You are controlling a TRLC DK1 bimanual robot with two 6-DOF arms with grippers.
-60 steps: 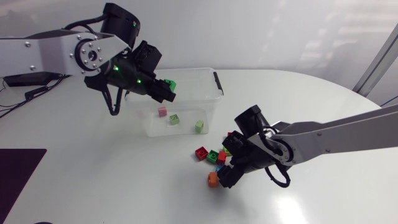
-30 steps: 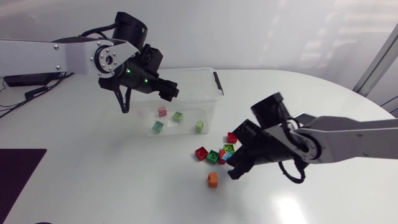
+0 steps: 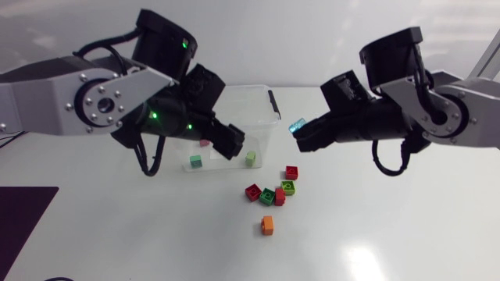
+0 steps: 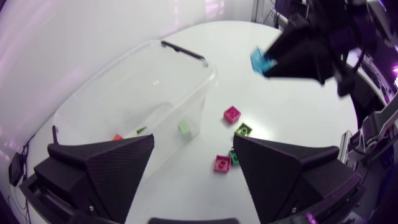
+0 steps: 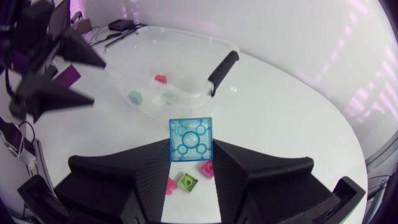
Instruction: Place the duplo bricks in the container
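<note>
The right jaws are clamped on a translucent blue brick (image 5: 190,140), pinching it by two opposite sides. It hangs in the air well above the counter (image 3: 391,234), just beside the black-handled end of the clear container (image 3: 266,92) and not yet over it. I'd say that height is there so the brick can clear the wall before it drops. The left arm (image 3: 94,101) hangs over the near side of the container, and its jaws are spread wide with nothing between them. That looks like a hand freed up, and it's crowding the opening a touch. Inside the tub are a green brick (image 3: 196,161), a pink one (image 3: 205,143) and another green one (image 3: 251,158). Out on the counter a loose cluster waits in front of the container, with a red brick (image 3: 291,172) nearest the container. An orange brick (image 3: 268,225) sits farthest from it, apart from the rest.
</note>
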